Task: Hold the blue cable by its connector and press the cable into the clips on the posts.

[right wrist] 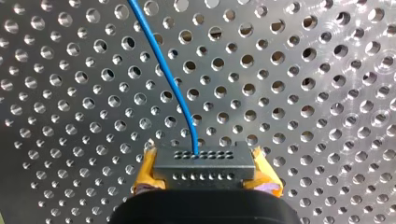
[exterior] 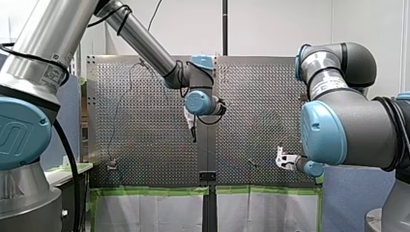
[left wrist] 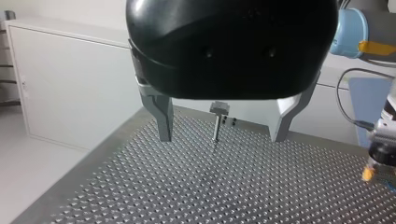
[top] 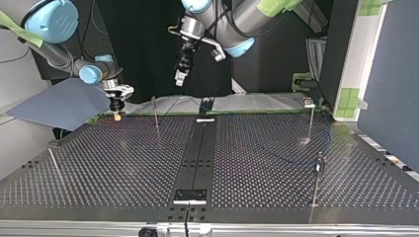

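- Two yellow pads [right wrist: 148, 173] of my right gripper [right wrist: 205, 169], nearest: clamped on the grey connector [right wrist: 205, 161].
- One blue cable [right wrist: 169, 79]: leaves the connector's upper face and runs away over the perforated panel [right wrist: 303, 93].
- One left gripper [left wrist: 222, 137]: metal fingers [left wrist: 163, 116] spread apart, holding nothing.
- One post [left wrist: 215, 128], farthest, ahead between those fingers, clip [left wrist: 219, 108] on top.
- Hazards: the thin cable may slip past a clip. Cable tension may twist the connector within the pads.

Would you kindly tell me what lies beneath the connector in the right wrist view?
Perforated panel; the blue cable leaves the connector over it. Directly underneath is hidden.
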You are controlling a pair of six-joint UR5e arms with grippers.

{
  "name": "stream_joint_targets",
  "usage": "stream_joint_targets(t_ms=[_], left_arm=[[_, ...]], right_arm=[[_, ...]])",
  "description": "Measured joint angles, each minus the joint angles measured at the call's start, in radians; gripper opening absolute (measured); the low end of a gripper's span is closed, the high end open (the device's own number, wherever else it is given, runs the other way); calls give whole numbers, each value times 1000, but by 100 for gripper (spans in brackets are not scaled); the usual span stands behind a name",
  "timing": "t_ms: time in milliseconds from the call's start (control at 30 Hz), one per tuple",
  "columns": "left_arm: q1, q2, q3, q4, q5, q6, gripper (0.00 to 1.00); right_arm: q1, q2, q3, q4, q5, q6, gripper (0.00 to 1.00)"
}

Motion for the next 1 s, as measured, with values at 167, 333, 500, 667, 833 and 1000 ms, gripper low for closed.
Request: stream_joint_targets(t_ms=[167,333,500,667,833,1000], left_arm=[[1,49,-49,29,14,-16,100],[-2,97,-102,80,27,-27,100],[-4,83,-150,128,52,-42,100],[1,44,-202,179,65,-72,100],[5,34,-256,234,65,-90,100],[19,32,-310,288,42,-102,100]], right_arm=[[2,0,0,1,0,0,0],[2,0,0,1,0,-1,0],[2,1,0,2,0,0,0],[2,1,0,2,3,-2,0],[2,0,0,8,20,-15,0],[-2,-12,0,45,57,-50,0]])
